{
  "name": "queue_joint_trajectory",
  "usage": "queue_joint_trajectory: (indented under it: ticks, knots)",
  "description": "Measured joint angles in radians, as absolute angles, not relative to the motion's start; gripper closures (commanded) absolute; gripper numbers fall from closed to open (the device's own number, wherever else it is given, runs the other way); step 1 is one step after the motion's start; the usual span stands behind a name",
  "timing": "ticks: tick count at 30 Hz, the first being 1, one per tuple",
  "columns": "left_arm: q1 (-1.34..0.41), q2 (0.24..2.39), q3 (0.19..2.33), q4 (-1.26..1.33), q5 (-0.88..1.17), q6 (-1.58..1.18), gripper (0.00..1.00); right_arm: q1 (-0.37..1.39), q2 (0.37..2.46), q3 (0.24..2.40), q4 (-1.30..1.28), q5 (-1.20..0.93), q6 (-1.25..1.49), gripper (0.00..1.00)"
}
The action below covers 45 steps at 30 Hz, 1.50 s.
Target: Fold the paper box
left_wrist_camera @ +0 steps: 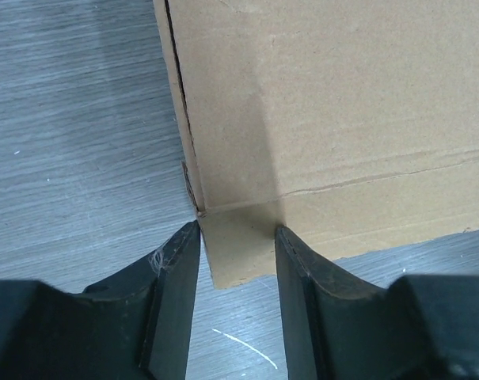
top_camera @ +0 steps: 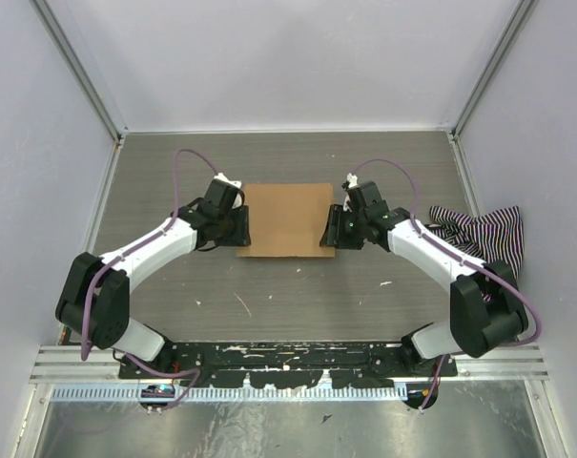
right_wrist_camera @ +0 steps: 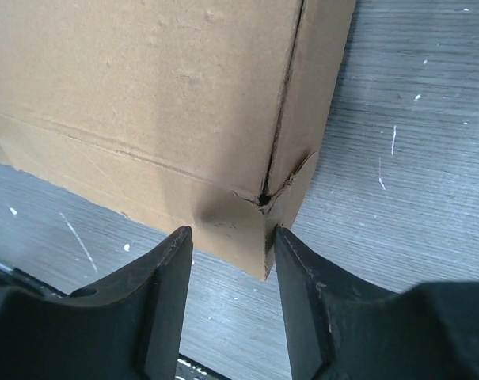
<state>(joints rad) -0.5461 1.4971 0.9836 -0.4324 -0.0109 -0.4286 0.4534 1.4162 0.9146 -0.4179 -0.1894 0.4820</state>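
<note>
1. In the middle of the grey table (top_camera: 298, 296), the paper box (top_camera: 286, 219) is lying flat between the two arms, plain brown top facing up.
2. The left gripper (left_wrist_camera: 237, 229) is hovering at the box's near-left corner, jaws standing apart with the front lip's corner showing between them. The right gripper (right_wrist_camera: 231, 231) is doing the same at the near-right corner, jaws also spread. I cannot tell whether any finger is touching cardboard.
3. The likeliest trouble is sitting at the right corner: a small tear (right_wrist_camera: 267, 194) is opening there, and a hard pinch or pull would probably rip it further. Uneven pressing from the two sides could also skew or slide the box.
4. Only the right wrist view is showing that tear. The left wrist view is showing a clean corner and a long crease (left_wrist_camera: 366, 182). Only the top view is showing the striped cloth (top_camera: 479, 234), lying well apart at the right.
</note>
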Motion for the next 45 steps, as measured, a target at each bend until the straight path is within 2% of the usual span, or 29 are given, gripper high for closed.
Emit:
queue_joint_trajectory:
  ticks: [13,36,45]
  knots:
    - [-0.459,1.497,1.057,-0.509,0.106,-0.463,0.6,0.389,1.414,0.928,-0.45,-0.323,0.492,0.62]
    - [-0.4,1.497,1.059,-0.579,0.229,-0.456,0.63,0.292,1.498,0.96,-0.488,-0.581,0.446,0.61]
    - [-0.388,1.497,1.059,-0.588,0.247,-0.453,0.63,0.289,1.515,0.96,-0.5,-0.607,0.427,0.61]
